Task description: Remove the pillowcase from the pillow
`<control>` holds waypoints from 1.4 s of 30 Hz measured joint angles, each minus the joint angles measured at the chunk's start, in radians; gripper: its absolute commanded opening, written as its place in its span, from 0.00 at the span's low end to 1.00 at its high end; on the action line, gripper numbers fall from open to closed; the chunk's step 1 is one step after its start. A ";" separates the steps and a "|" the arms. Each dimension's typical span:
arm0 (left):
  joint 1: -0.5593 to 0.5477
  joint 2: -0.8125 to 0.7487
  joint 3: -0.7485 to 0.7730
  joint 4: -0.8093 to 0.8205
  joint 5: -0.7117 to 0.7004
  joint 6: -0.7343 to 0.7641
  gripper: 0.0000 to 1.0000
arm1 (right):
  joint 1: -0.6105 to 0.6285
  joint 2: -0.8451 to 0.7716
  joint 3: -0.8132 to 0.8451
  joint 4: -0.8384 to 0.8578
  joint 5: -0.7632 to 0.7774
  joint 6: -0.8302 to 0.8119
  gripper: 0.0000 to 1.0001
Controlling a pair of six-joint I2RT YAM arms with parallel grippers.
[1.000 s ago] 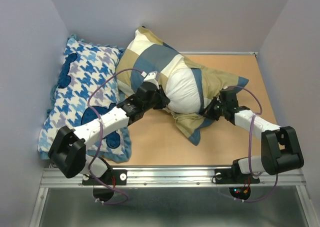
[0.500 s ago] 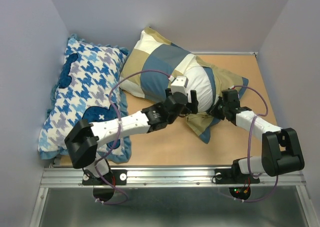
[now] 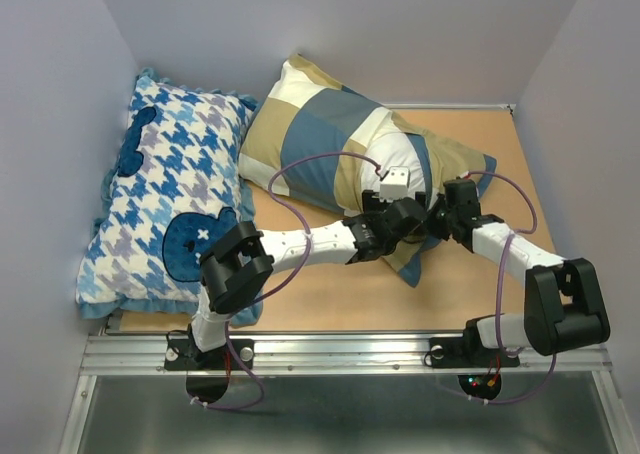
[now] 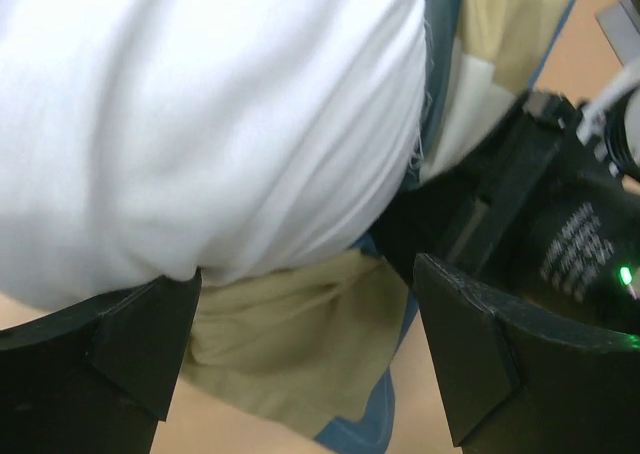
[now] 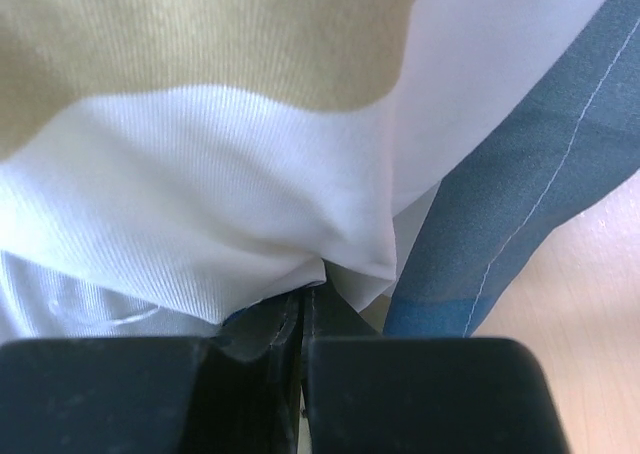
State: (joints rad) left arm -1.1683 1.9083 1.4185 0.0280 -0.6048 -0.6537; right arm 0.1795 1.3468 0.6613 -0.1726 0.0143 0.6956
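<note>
The pillowcase (image 3: pixel 320 134), in tan, slate blue and cream blocks, lies across the back of the table with the white pillow (image 3: pixel 408 159) bulging from its open right end. My left gripper (image 3: pixel 408 217) is open at that opening. In the left wrist view its fingers (image 4: pixel 140 344) stand wide apart around the pillow's (image 4: pixel 200 124) lower edge and a tan flap of the pillowcase (image 4: pixel 290 334), gripping nothing. My right gripper (image 3: pixel 441 217) is just to the right, shut on a fold of the pillowcase (image 5: pixel 200 204) pinched at its tips (image 5: pixel 305 292).
A blue-and-white houndstooth cushion (image 3: pixel 170 194) with dark blue bear shapes fills the left side, and the left arm passes its lower corner. Grey walls close in the left, back and right. A metal rail (image 3: pixel 340 349) runs along the near edge.
My left gripper opened and let go, then swung right along the pillow's front to the opening by the right gripper. The pillow and case shifted a little to the right. The right gripper stayed shut.
</note>
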 measured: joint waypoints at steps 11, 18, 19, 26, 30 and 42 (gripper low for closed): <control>0.133 0.139 0.116 0.023 0.142 -0.022 0.00 | 0.017 -0.053 -0.010 -0.003 0.010 0.000 0.01; 0.204 0.146 0.148 0.034 0.325 -0.043 0.00 | 0.056 -0.127 -0.008 -0.014 0.013 0.001 0.01; 0.214 0.146 0.154 0.033 0.339 -0.048 0.00 | 0.063 -0.140 -0.008 -0.015 0.013 0.001 0.01; 0.256 0.151 0.229 -0.041 0.393 -0.114 0.00 | 0.243 -0.242 0.011 -0.018 0.064 0.011 0.01; 0.269 0.188 0.364 -0.175 0.409 -0.115 0.00 | 0.346 -0.261 0.010 -0.014 0.154 0.047 0.01; 0.393 0.164 0.417 -0.346 0.645 -0.094 0.00 | 0.394 -0.398 -0.156 0.085 0.221 0.239 0.01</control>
State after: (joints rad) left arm -0.7753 2.0724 1.8351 -0.3176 0.0402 -0.7479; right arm 0.5732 0.9489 0.5049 -0.0872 0.2356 0.9348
